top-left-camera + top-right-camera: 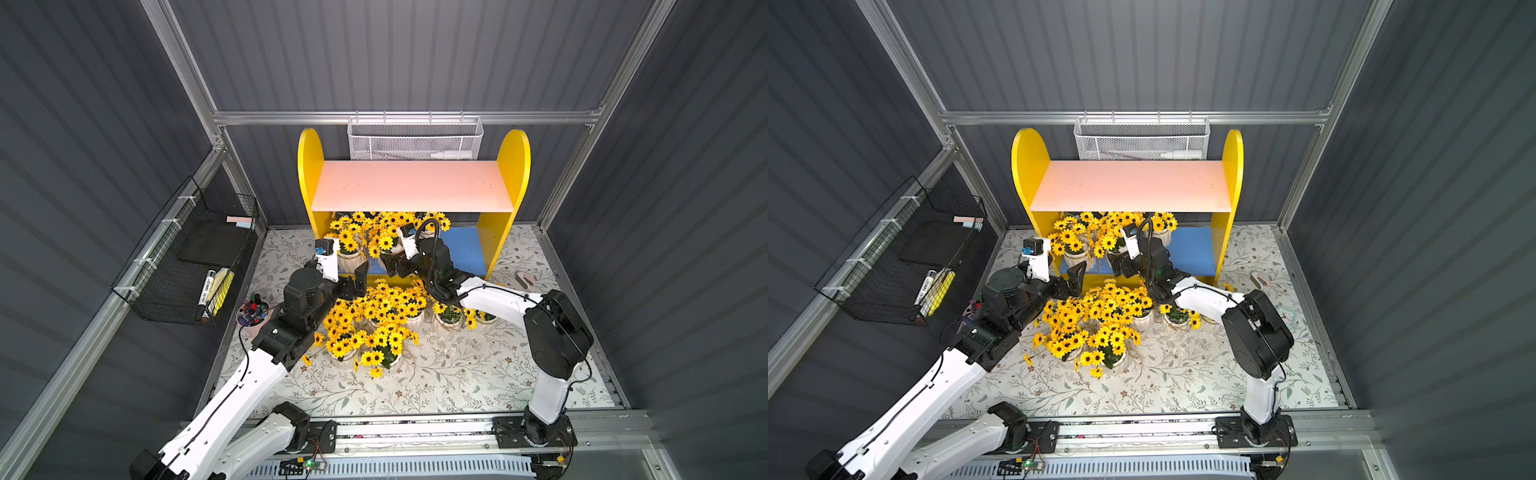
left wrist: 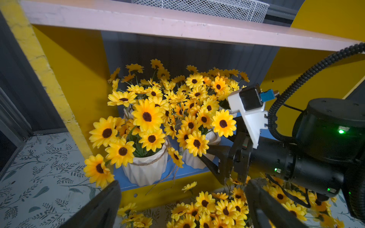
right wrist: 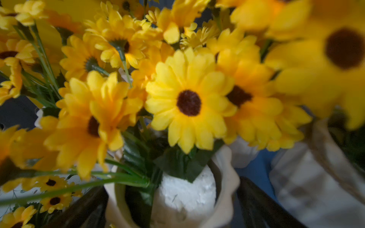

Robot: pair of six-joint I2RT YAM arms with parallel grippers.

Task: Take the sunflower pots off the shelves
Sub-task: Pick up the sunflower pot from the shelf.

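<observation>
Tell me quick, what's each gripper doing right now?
Left gripper: open, empty.
Right gripper: open, jaws either side of a white ribbed ceramic sunflower pot on the blue lower shelf board.

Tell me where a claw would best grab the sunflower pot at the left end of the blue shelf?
Probably on the pot: its white ribbed body, below the twine rim, fingers either side. Come in level from the open front: the pink board blocks the way from above, the flowers spread wide over the rim, and the yellow side panel stands close.
</observation>
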